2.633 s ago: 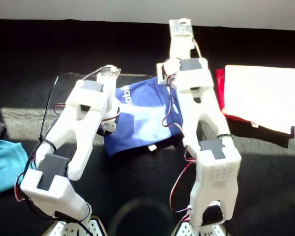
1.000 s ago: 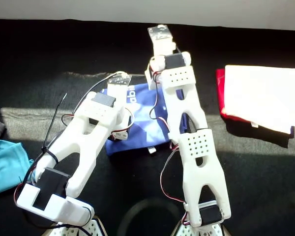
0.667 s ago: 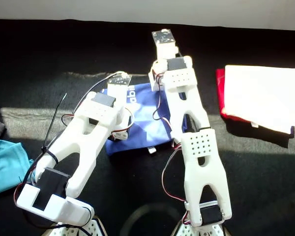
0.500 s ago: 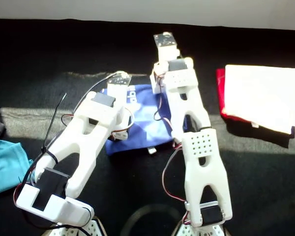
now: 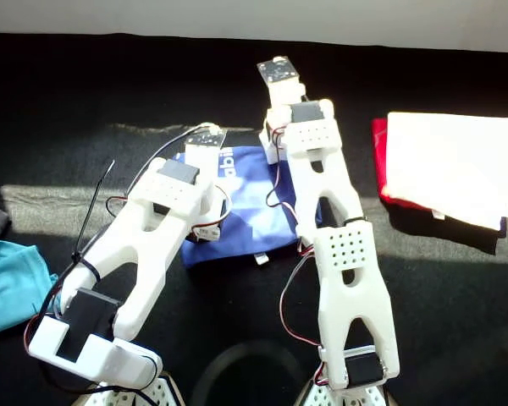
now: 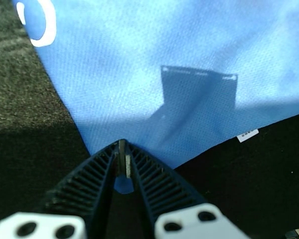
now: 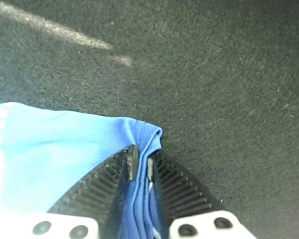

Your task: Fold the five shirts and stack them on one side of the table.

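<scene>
A blue shirt (image 5: pixel 250 203) lies partly folded on the black table between my two arms. The left gripper (image 6: pixel 122 152) is shut on an edge of the blue shirt (image 6: pixel 179 74), with fabric pinched between its ribbed fingers (image 6: pixel 89 174). The right gripper (image 7: pixel 139 164) is shut on a folded corner of the blue shirt (image 7: pixel 65 149), at its far side next to bare table. In the high view the left arm (image 5: pixel 152 224) and right arm (image 5: pixel 326 178) both stretch out over the shirt and hide part of it.
A folded white shirt (image 5: pixel 449 165) lies on a red shirt (image 5: pixel 378 156) at the right. A crumpled teal shirt (image 5: pixel 4 283) sits at the left edge. A white tag (image 6: pixel 247 134) lies by the blue shirt's hem.
Since 2.6 s ago the right arm swung left and the left arm moved slightly right. Over the last second only the right wrist shifted slightly.
</scene>
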Tool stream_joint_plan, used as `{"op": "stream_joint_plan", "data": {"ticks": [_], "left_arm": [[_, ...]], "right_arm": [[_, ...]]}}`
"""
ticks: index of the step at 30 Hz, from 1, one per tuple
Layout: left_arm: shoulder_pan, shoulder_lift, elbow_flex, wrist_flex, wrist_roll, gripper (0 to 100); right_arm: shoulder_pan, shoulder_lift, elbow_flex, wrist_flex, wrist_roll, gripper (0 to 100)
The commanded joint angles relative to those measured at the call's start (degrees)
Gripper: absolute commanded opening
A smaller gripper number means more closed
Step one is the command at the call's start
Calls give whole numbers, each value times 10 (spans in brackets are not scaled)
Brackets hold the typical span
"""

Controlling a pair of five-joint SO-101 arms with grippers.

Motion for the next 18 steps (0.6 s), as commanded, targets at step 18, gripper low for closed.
{"op": "stream_joint_plan", "data": {"ticks": [18], "left_arm": [[3,-24,-2,-4,-2,9]], "right_arm": [[1,-13,-4,-8,3,139]]}}
